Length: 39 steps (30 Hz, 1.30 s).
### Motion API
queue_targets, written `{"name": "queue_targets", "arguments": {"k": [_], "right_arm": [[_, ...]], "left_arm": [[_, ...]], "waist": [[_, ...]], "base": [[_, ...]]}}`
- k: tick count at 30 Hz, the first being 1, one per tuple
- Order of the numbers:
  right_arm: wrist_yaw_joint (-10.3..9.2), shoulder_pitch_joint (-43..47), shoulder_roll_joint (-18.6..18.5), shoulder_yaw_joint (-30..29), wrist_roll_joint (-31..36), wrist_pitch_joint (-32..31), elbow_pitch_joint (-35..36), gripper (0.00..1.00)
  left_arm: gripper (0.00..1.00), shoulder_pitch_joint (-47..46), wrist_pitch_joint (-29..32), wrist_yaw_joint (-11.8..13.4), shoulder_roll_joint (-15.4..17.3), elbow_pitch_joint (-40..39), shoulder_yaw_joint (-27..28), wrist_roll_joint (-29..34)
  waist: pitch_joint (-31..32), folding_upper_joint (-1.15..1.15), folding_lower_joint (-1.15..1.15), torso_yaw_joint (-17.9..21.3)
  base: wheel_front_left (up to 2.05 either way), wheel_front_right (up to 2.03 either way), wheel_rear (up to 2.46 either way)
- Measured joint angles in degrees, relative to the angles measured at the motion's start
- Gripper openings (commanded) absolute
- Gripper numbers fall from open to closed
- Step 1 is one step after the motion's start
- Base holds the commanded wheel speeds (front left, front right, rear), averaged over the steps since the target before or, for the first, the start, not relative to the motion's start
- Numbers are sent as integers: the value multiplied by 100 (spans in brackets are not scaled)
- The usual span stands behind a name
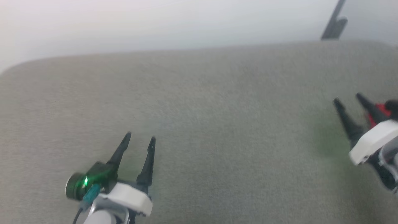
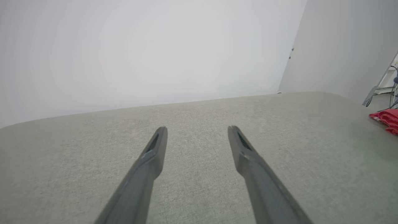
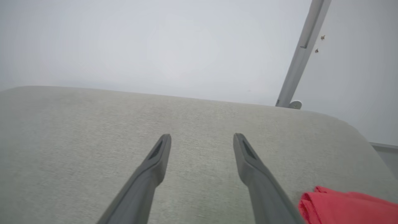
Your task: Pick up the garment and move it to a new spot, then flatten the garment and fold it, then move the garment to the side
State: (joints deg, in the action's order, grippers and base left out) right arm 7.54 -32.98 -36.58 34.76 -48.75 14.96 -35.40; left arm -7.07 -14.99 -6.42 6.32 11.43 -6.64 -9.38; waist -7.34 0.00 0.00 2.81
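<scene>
The left end effector (image 1: 140, 137) hovers over the bare grey worktop (image 1: 217, 109), its fingers apart and empty. The right end effector (image 1: 348, 99) is likewise spread and holds nothing. Just beside it, toward the worktop's right side, lies the garment (image 3: 342, 205). It is likely light, limp cloth, best pinched at a raised fold. The right wrist view shows its bunched red edge, where the head view catches a mere sliver behind the fingers.
</scene>
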Motion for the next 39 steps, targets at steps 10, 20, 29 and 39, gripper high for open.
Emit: {"name": "queue_targets", "arguments": {"k": [10, 20, 29, 39], "right_arm": [[0, 1631, 701, -1513, 873, 2, 1078, 100], [-1, 2794, 1178, -2542, 1467, 8, 1856, 100], [-1, 3319, 1314, -2993, 1837, 8, 2394, 100], [-2, 3777, 1516, -3433, 1996, 8, 2831, 100]], "left_arm": [[100, 459, 1, -67, -74, 125, 349, 40], [100, 899, 1, -90, -129, -276, 657, -26], [100, 1415, 1, -91, -137, -816, 772, -88], [100, 1869, 1, -91, -202, -1283, 876, -113]], "waist": [[771, 0, 0, -416], [990, 0, 0, -526], [1013, 0, 0, -537], [1008, 0, 0, -551]], "base": [[0, 0, 0], [0, 0, 0], [0, 0, 0], [0, 0, 0]]}}
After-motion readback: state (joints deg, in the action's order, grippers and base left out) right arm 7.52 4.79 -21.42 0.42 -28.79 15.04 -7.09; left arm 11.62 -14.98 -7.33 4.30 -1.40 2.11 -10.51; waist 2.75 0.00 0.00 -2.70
